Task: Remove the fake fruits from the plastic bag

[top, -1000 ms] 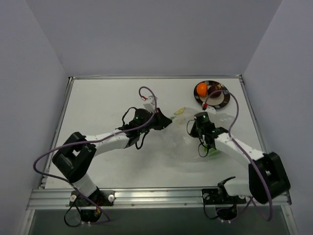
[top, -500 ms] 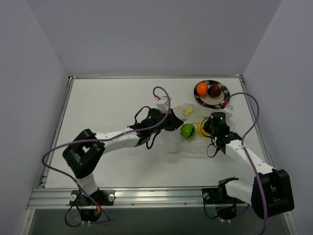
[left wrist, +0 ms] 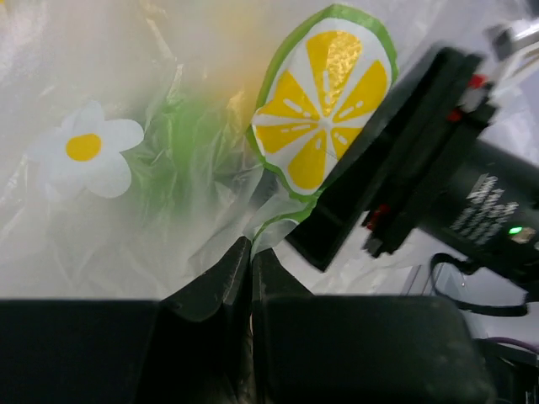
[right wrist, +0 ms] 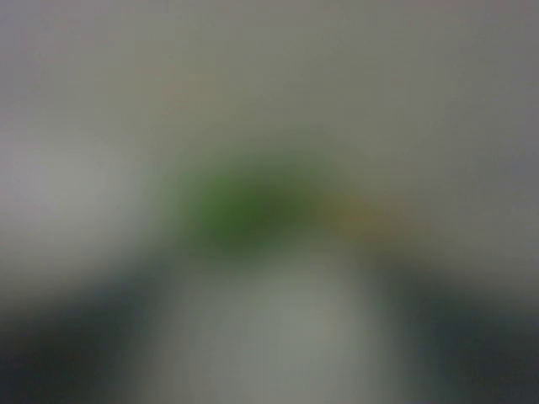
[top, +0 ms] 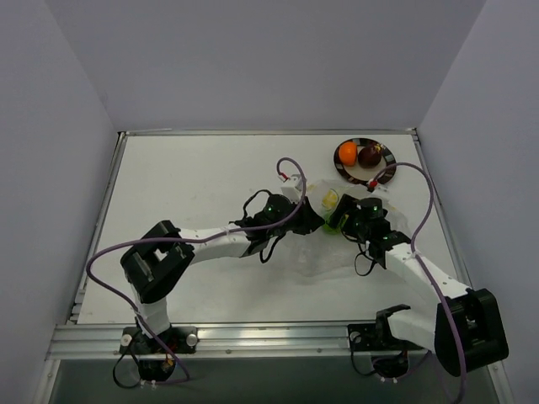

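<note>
Pinching plastic bag (left wrist: 101, 240): left pincer (left wrist: 251, 254)

Left pincer (left wrist: 251, 257) clamped shut, right pincer (top: 335, 220) close beside

Right wrist cam is fully out of focus: a soft green blob (right wrist: 240, 202) sits mid-frame with a fainter orange-yellow smear (right wrist: 358, 215) just beside it on the right, edges unreadable. The right pincer (right wrist: 269, 345) shows only as dark fingers (right wrist: 59, 353) in the two bottom corners, well apart. Grey-white haze (right wrist: 269, 76) fills everything else.
</note>
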Controlling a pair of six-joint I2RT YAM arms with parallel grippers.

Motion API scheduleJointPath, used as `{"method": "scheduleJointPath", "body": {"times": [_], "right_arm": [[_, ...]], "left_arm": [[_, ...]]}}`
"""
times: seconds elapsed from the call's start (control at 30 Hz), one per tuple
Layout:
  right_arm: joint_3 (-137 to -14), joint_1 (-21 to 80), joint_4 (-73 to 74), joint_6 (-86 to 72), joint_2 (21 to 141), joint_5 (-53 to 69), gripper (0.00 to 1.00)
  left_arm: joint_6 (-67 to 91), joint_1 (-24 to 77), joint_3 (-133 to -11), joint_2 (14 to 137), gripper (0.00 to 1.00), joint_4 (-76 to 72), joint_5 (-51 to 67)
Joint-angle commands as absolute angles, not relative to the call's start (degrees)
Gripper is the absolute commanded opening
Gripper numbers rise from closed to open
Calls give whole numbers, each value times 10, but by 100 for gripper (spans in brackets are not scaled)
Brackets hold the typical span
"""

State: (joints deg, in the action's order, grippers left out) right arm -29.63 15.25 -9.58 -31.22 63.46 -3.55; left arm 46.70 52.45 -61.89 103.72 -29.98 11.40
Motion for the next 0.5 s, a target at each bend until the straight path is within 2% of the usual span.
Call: {"method": "scheduleJointPath", "body": {"times": [0.0, 0.37, 0.43, 0.47], "right_arm": [[-314, 166, -155, -309, 671, -41, 86], [-363, 217, -177, -345, 811, -72, 95], [-359, 224, -197, -347, 823, -73, 95], [-359, 224, -206, -346, 826, -73, 89]], "left_arm": [[465, 512, -619, 991, 2, -326, 100], [475, 476, -593, 1008, 2, -361, 128], [486, 471, -586, 1019, 2, -372, 134], [490, 465, -586, 1024, 3, -380, 138]]}}
